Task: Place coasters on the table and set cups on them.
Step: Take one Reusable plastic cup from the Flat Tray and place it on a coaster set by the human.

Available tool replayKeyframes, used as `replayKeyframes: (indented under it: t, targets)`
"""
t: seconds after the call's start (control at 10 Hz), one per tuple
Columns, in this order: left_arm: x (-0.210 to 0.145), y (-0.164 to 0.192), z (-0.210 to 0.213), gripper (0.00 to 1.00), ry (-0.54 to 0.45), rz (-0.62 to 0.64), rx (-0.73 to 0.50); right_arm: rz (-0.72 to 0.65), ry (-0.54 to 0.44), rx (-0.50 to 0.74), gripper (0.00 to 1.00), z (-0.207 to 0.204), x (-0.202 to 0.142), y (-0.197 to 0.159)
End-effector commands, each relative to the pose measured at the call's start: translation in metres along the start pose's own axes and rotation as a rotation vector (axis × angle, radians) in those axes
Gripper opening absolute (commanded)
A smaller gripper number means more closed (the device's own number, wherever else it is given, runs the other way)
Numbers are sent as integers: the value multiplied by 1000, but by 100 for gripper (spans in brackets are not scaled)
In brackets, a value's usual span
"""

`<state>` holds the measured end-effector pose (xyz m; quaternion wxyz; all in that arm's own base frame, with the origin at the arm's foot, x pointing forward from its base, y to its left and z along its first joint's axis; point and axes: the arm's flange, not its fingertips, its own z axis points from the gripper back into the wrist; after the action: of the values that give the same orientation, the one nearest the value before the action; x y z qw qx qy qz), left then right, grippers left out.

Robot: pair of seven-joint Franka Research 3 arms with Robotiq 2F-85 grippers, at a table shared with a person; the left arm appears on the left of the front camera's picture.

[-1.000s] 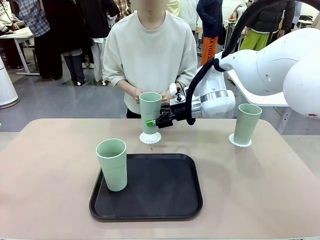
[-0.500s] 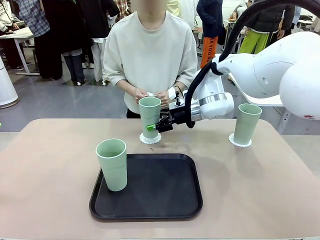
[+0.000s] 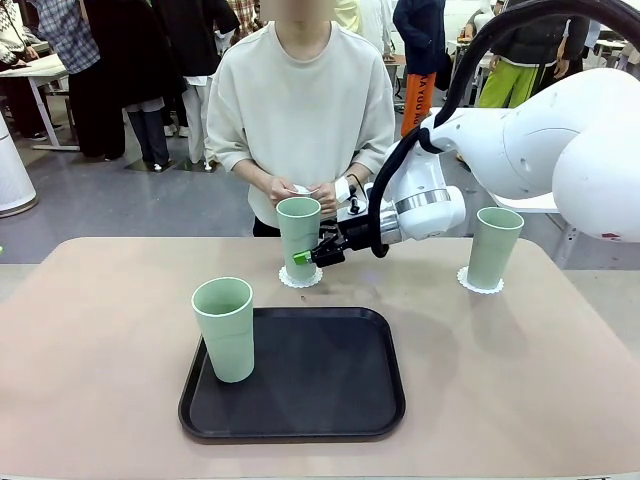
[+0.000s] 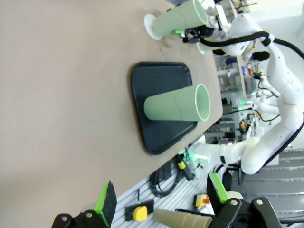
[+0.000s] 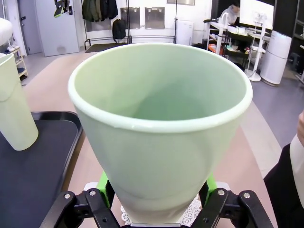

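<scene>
**Right gripper clamped on cup at middle coaster**

Front view: the right gripper (image 3: 310, 255) reached in from the right side and was closed on the lower half of a mint-green cup (image 3: 299, 235). The cup stood upright with its base down at a white lacy coaster (image 3: 300, 277) near the far edge of the table (image 3: 100, 350). Whether the base rested fully on the paper could not be told. Just behind it, the person's hands (image 3: 305, 189) were held together at waist height, clear of the cup. To the right, a second cup (image 3: 494, 247) stood on its own coaster (image 3: 480, 281), well apart from the arm. A third cup (image 3: 224, 328) stood upright on the left end of the black tray (image 3: 320, 385).

Left wrist view: the left gripper (image 4: 161, 197) hung off the table's near edge with its jaws spread wide and nothing between them. The table (image 4: 61, 95) ran sideways here. The tray (image 4: 159, 76) carried its cup (image 4: 178, 103), and beyond it lay the gripped cup (image 4: 178, 21) and its coaster (image 4: 149, 26).

Right wrist view: the held cup (image 5: 161, 128) loomed large, open mouth toward the camera. The green pads (image 5: 104, 183) pressed its tapered wall from both sides. The coaster's (image 5: 194, 209) lace showed under its base. The tray (image 5: 28, 171) and its cup (image 5: 14, 114) lay at the left.
</scene>
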<state>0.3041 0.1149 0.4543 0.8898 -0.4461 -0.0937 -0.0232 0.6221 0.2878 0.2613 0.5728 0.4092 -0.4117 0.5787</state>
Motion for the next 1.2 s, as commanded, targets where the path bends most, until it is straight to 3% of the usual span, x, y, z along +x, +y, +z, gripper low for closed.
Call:
replayKeyframes:
  t: [0.0, 1.1]
  targets:
    - [0, 0, 1, 100, -5, -7, -16, 15, 22, -5, 83, -6, -1, -9]
    - [0, 0, 1, 100, -5, -7, -16, -4, -5, 7, 83, -9, -7, -10]
